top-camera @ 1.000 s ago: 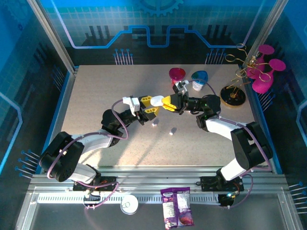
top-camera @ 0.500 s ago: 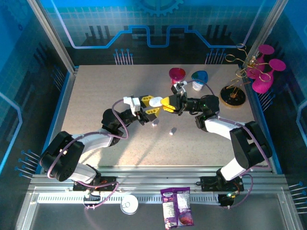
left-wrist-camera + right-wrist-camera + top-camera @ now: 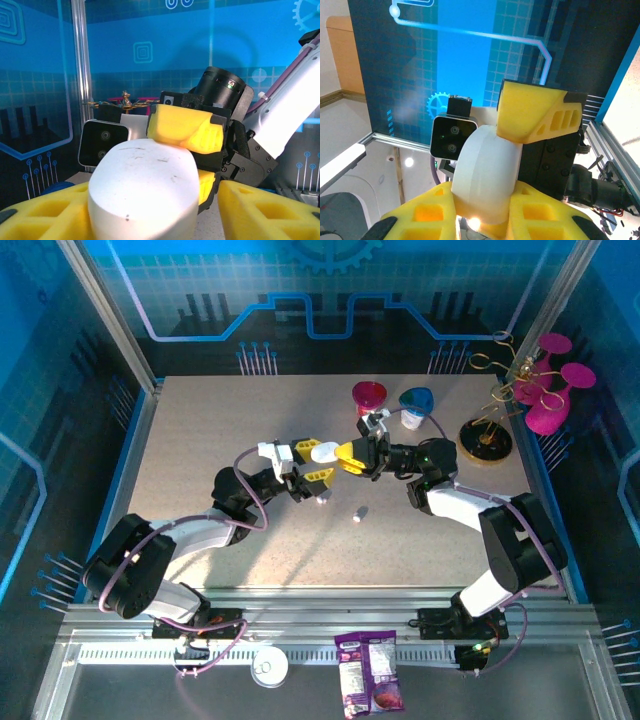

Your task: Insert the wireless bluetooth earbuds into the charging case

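A white pebble-shaped charging case (image 3: pixel 326 451) hangs above the table's middle, between the two grippers. My right gripper (image 3: pixel 347 455) is shut on its right end; in the right wrist view the case (image 3: pixel 487 170) is pinched between the two yellow fingers (image 3: pixel 420 215). My left gripper (image 3: pixel 312 463) is open around the case's left end. In the left wrist view the case (image 3: pixel 142 190) rests against one finger (image 3: pixel 45 215), with a gap to the other. Two small white earbuds (image 3: pixel 322 499) (image 3: pixel 356 513) lie on the table below.
A pink cup (image 3: pixel 369 396) and a blue cup (image 3: pixel 417 402) stand at the back. A gold wire stand on a black base (image 3: pixel 487 440) and magenta pieces (image 3: pixel 548 390) are at the right. A snack bag (image 3: pixel 369 670) lies on the front rail.
The left gripper's fingers have spread wider around the case. The case stays in the right gripper, and both arms have barely moved.
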Available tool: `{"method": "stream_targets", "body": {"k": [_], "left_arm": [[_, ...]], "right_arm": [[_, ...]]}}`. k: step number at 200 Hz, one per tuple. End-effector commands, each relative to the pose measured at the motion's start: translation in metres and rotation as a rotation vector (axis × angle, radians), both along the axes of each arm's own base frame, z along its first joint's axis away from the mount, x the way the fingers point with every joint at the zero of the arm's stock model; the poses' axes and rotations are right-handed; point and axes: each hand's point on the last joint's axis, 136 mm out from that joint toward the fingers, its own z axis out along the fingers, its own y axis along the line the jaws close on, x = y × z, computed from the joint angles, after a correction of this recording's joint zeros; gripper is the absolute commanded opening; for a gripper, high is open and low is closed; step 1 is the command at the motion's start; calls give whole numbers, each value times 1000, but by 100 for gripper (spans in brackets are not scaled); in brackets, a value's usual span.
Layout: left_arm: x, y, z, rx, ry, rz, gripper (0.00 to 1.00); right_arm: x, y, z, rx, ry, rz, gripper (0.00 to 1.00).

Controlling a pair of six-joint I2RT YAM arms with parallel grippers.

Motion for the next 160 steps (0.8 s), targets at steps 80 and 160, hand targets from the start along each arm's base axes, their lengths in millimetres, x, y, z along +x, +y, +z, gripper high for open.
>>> {"method": "stream_targets", "body": {"k": [80,160], "left_arm": [[-9,-7,7,-2,-47,-50,60],[-8,-8,5,4,-51,-52,38]], "right_arm": [[-2,-3,24,42,-54,-22,16],[-2,-5,20,40,-37,-29,16]]}}
